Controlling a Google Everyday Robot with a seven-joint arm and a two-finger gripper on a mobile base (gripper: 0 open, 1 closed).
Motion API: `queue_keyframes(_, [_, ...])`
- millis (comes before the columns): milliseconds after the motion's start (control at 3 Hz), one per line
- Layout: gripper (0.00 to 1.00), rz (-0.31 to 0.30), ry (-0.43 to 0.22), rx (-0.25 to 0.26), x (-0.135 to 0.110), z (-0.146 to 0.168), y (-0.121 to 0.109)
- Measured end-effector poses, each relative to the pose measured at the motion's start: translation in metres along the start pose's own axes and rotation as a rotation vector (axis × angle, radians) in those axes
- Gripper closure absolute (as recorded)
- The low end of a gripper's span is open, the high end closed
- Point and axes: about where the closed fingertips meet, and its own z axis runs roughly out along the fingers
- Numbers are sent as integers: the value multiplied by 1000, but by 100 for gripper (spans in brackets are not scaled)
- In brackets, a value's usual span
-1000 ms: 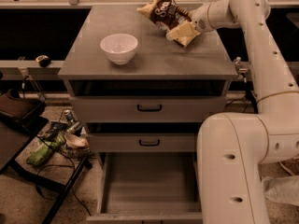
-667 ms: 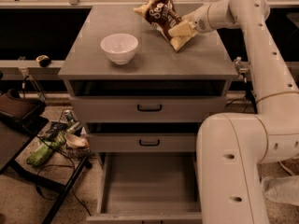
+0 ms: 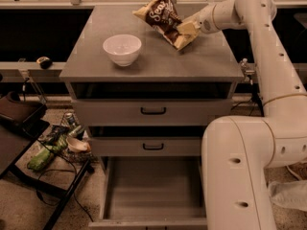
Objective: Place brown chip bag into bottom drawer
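The brown chip bag [image 3: 160, 16] is tilted above the back right of the grey cabinet top [image 3: 196, 63], its white script logo facing up. My gripper [image 3: 185, 29] reaches in from the right and is shut on the bag's lower right cream end. The bottom drawer [image 3: 152, 191] is pulled open below the front of the cabinet, and its grey tray holds nothing. The arm's white base [image 3: 240, 171] stands right of the drawer and hides its right wall.
A white bowl [image 3: 122, 49] stands on the left of the cabinet top. The two upper drawers with black handles [image 3: 153, 111] are shut. A black stand with cables and clutter [image 3: 53, 145] sits on the floor at the left.
The gripper has closed on the bag while barely moving, and the bag now tilts more upright. The bowl and drawers have not moved.
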Motion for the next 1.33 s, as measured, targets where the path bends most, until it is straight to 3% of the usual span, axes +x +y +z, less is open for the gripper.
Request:
queue_keyframes(667, [100,-25,26,25,-8,-6,-4])
queue_keyframes(1000, [100,-38,72,98,-15,-58,-22])
queue_keyframes(1333, [100,-51,91,187,-23,-141,-41])
